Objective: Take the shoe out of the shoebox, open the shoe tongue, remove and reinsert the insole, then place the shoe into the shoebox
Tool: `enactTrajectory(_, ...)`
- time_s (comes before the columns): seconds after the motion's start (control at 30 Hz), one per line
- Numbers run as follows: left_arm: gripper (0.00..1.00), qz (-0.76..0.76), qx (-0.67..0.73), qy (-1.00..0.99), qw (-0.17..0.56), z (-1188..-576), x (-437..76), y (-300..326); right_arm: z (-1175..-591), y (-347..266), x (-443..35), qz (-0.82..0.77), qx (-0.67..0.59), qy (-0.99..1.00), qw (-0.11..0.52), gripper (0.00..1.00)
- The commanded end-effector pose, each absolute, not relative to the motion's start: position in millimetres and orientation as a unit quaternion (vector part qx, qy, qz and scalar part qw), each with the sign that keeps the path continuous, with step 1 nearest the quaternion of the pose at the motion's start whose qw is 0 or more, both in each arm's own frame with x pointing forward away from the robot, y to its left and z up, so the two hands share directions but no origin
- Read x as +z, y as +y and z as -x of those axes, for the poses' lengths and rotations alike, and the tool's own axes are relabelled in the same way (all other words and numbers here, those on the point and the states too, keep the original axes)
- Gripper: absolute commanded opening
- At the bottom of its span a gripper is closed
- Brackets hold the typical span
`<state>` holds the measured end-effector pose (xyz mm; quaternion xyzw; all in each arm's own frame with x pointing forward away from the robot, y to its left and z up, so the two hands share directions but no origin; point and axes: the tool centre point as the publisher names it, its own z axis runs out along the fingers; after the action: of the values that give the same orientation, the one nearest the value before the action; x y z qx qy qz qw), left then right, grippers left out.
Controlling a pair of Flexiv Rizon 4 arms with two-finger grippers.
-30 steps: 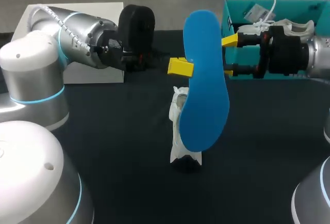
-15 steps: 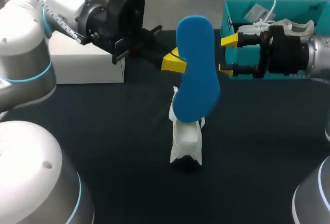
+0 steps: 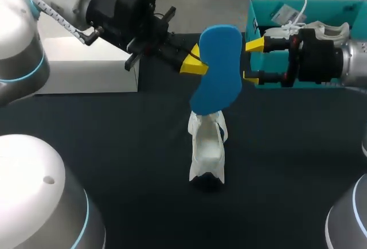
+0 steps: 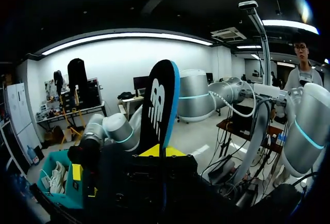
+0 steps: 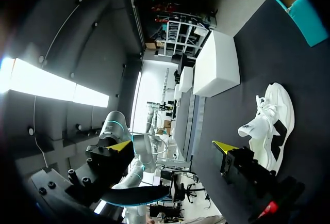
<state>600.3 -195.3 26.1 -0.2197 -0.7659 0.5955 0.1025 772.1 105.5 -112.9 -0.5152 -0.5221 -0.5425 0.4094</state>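
My left gripper is shut on the edge of a blue insole and holds it in the air, tilted, above the white shoe. The shoe stands on the dark table. In the left wrist view the insole rises edge-on from between the yellow tips of the left gripper, its black underside showing. My right gripper is open just right of the insole, in front of the teal shoebox. In the right wrist view the right gripper spreads wide above the shoe.
A second white shoe lies in the teal shoebox behind my right arm. A white box sits at the table's back left, under my left arm. The shoebox also shows in the left wrist view.
My left arm has swung up and back, tilting the insole and tipping its lower end down, so more of the shoe shows. The right arm has not moved.
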Motion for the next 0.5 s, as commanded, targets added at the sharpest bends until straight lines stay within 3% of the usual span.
enactTrajectory(0.03,0.0,0.248,0.616,-0.746,0.046,-602,10,-198,-772,107,-113,0.516,-0.542,-0.522,0.409,1.0)
enactTrajectory(0.37,0.0,0.424,0.499,-0.738,-0.162,-628,-15,-194,-772,107,-113,0.516,-0.542,-0.522,0.409,1.0)
enactTrajectory(0.5,0.0,0.424,0.499,-0.738,-0.162,-628,-15,-194,-772,107,-113,0.516,-0.542,-0.522,0.409,1.0)
